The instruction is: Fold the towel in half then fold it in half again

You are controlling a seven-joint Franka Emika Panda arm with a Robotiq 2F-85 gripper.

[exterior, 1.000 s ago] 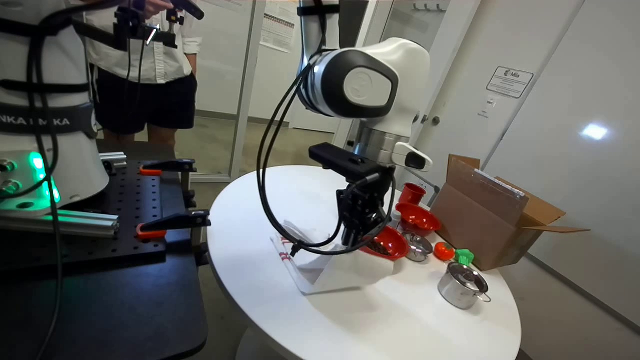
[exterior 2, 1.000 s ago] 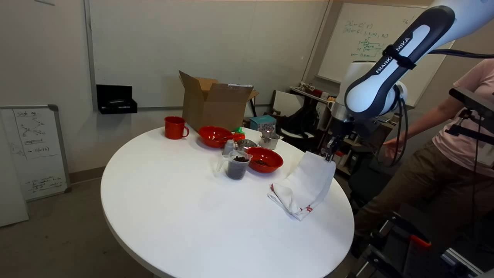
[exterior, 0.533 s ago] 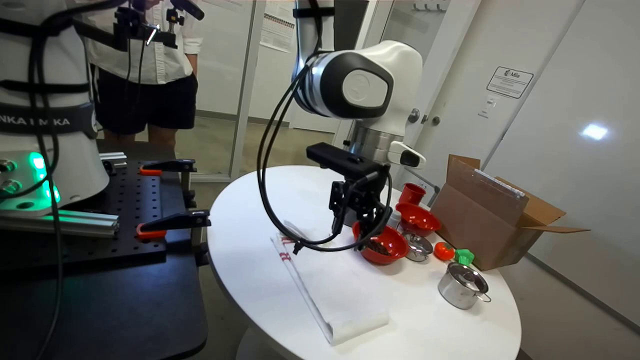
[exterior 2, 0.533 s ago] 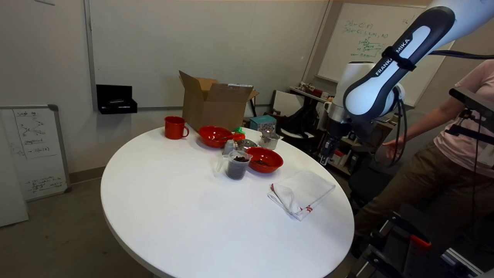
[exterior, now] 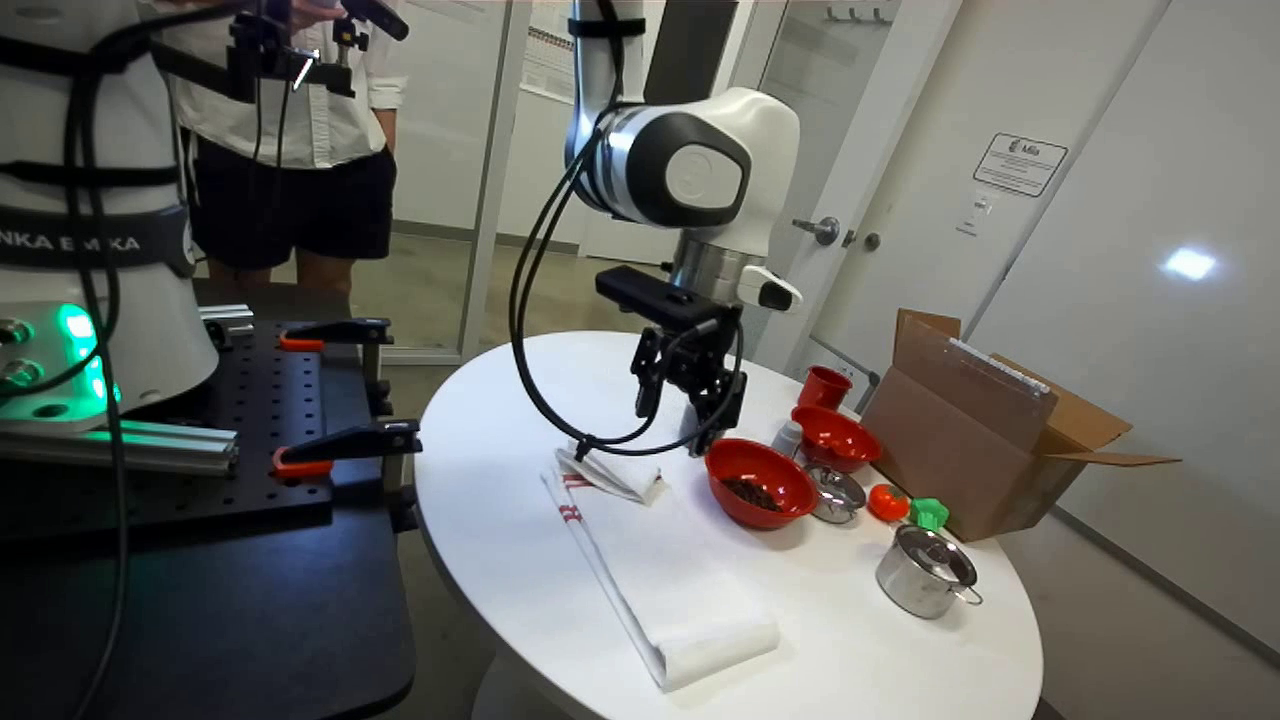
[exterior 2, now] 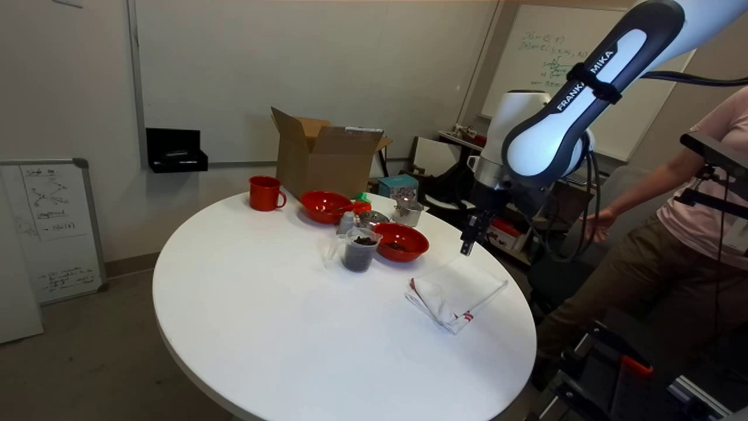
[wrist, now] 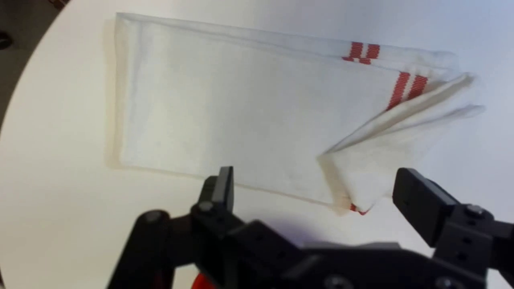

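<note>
While seemingly between both folds | holding nothing in wide-spread jaws | next, flatten towel point(wrist: 233, 100) flap at wrist-view 4 o'clock

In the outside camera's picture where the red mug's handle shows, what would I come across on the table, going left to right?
In an exterior view: red mug, far red bowl, clear jug, near red bowl, white towel.
</note>
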